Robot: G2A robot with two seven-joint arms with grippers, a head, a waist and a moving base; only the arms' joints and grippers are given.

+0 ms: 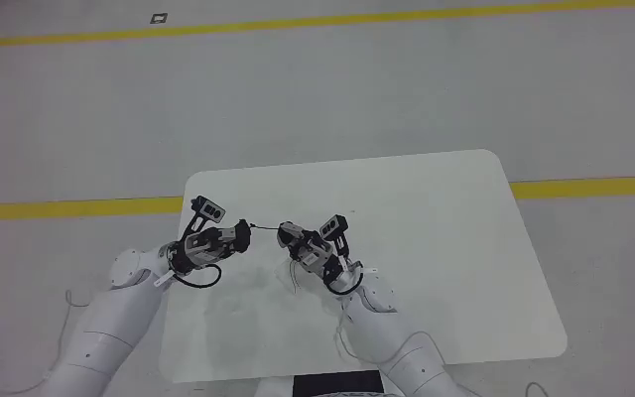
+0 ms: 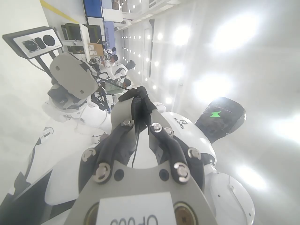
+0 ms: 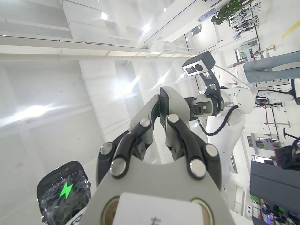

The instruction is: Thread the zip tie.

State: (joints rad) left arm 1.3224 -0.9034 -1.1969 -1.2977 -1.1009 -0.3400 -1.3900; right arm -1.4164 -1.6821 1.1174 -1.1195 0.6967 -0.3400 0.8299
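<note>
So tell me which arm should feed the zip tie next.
Right, probably. The left claw is shut on the zip tie, whose thin strand points straight at the right claw, which is shut on it; drawing it on looks simplest.

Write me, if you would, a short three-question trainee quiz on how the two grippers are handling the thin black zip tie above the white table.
1. True or false: the thin black plastic zip tie lies flat on the white rounded-corner table.
2. The left gripper and the right gripper are: A) both open; B) both shut; C) one open, one shut.
3. Fill in: the zip tie spans the gap ____ the two grippers.

Key: 1 false, it is held up off the table; 2 B; 3 between.
</note>
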